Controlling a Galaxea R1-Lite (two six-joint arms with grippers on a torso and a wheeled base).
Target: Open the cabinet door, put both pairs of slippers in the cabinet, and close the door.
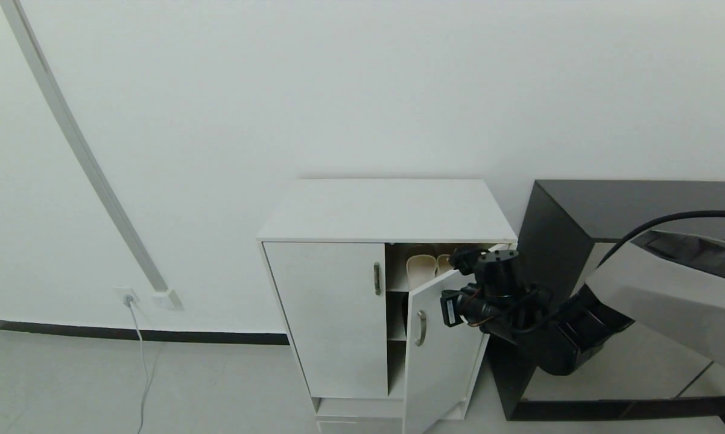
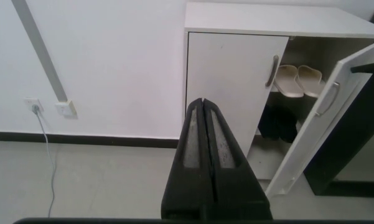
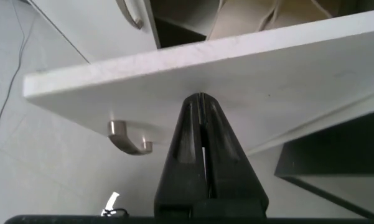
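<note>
With its fingers pressed together, the right gripper [image 3: 201,101] touches the half-open door [image 3: 249,68] just ahead, slippers [image 2: 298,80] shelved beyond it; a glancing push could slip off, leaving the door ajar.

One cabinet [image 1: 386,208], two doors [image 1: 329,319], two handles [image 1: 377,278], two beige slippers [image 2: 289,79]

Plain white wall [image 1: 362,90], evenly lit. Grey trunking [image 1: 79,144] runs diagonally down wall to socket [image 1: 126,295]; white cable [image 1: 143,361] hangs from socket to floor. Black skirting [image 1: 127,333] along wall foot. Pale grey tiled floor [image 1: 67,386]. Glossy black unit [image 1: 555,241] against wall at right.
</note>
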